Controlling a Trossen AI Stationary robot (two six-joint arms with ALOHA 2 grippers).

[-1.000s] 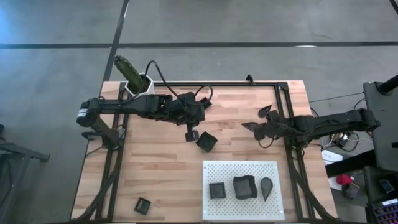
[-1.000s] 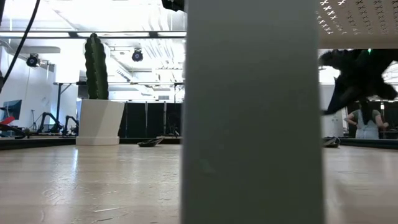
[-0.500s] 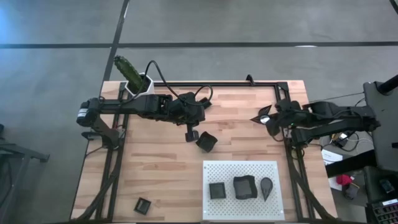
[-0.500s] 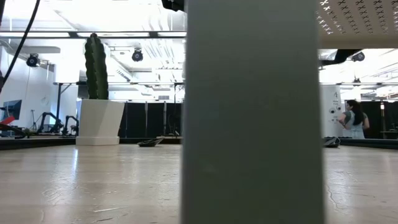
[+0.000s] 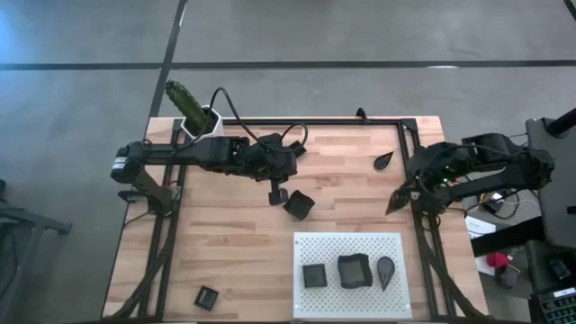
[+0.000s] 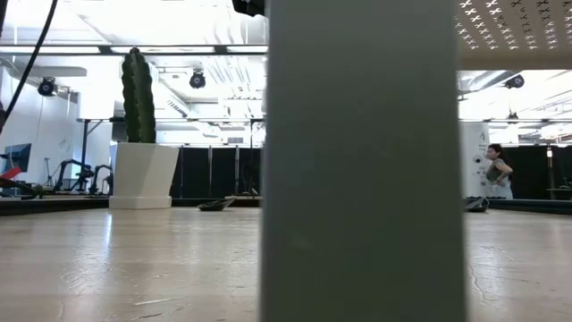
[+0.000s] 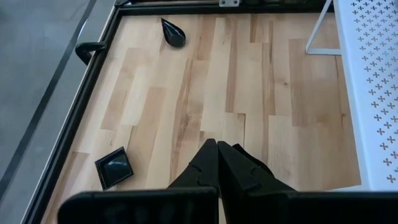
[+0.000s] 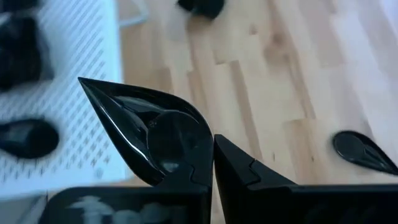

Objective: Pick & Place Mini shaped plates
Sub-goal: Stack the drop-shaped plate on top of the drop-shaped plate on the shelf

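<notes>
- Right gripper (image 8: 211, 162) first: in its wrist view the two dark fingers are pinched tight on a glossy black teardrop-shaped mini plate (image 8: 152, 134), rim clamped, point sticking out toward the upper left of that frame.
- From above, that held teardrop (image 5: 396, 200) hangs at the right edge of the wooden table (image 5: 234, 252), mid-right of the frame, point angled down and left.
- The key relation: the white perforated board (image 5: 346, 245) lies below and to the left of the right gripper in the high view, close by. I judge the carry must go that way, down-frame and inward.
- On the board three dark dishes sit in a row: a small black square plate (image 5: 314, 275), a wavy-edged black square plate (image 5: 355, 271) and a black teardrop plate (image 5: 385, 268). Bare board shows above the row.
- A second loose black teardrop dish (image 5: 384, 160) lies on the wood above the right gripper, near the table's top-right corner.
- Further out, centre frame, the left gripper (image 5: 278, 194) waits with its fingers closed on nothing, a black square dish (image 5: 299, 206) just beside it.
- Far lower left, one more small black square plate (image 5: 207, 297) sits alone.
- Upper left corner of the table: a white hexagonal pot with a green cactus (image 5: 193, 112).
- The right arm is plainly the nearer one to the board's open rows.
</notes>
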